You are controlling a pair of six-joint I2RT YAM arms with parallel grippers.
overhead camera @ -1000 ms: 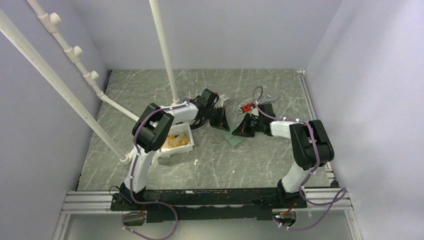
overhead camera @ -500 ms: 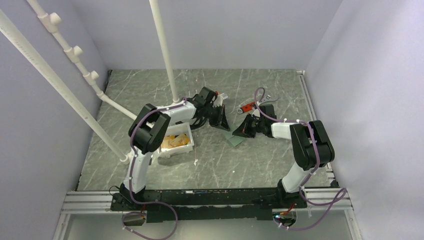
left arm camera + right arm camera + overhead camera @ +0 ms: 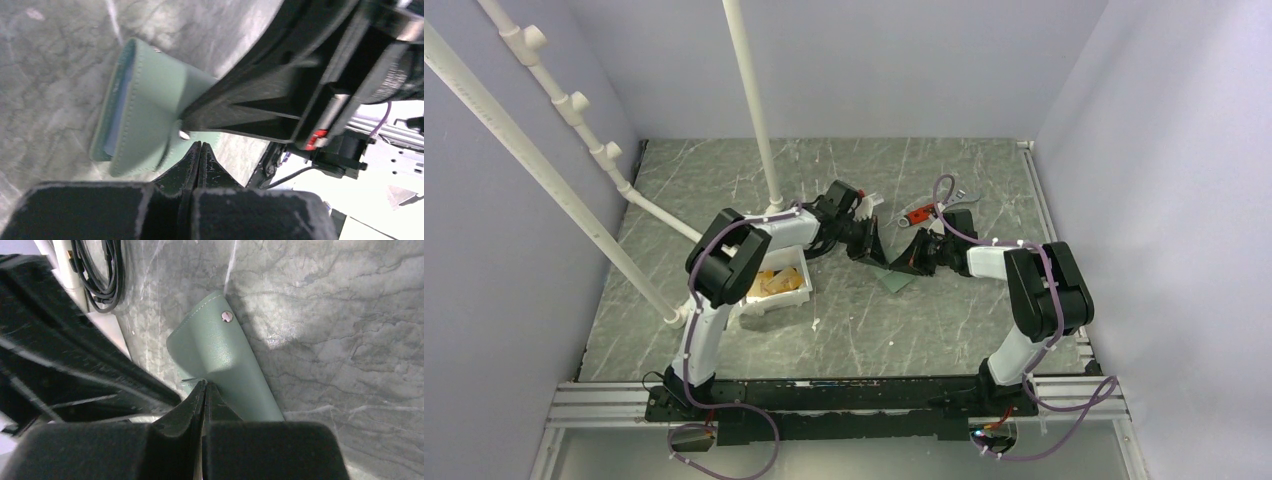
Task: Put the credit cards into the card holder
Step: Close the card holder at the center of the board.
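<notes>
Two grippers, both pressed fully closed, meet at one spot near the middle of the table (image 3: 984,190). The left gripper (image 3: 198,150) has its fingertips touching each other and nothing between them. They sit just at the near edge of the card holder (image 3: 145,100), which lies at 11 o'clock from them in the wrist view. The right gripper (image 3: 205,388) is also closed to a point, with its tip on the green cover just below the metal stud (image 3: 227,316). A thin lip of the cover shows right at that tip, but I cannot tell whether it is pinched or only pushed.

From overhead, the holder lies flat on the table just at 5 o'clock of where the two tips meet. It looks folded, with a strip of blue pocket showing along one side in the left wrist view. The white tray (image 3: 792,297) sits at 9 o'clock of the holder, well apart from it, and the gold credit cards (image 3: 774,282) lie inside. A red-handled wrench (image 3: 915,214) rests at 12 o'clock of the holder.

My judgement is that the step in hand is opening the holder, and that no card has been fetched yet. The next move calls for one tip to pin the lower leaf while the other works under the top leaf and folds it back. The cover is thin and slick, so closed tips may simply slide the holder across the table.
</notes>
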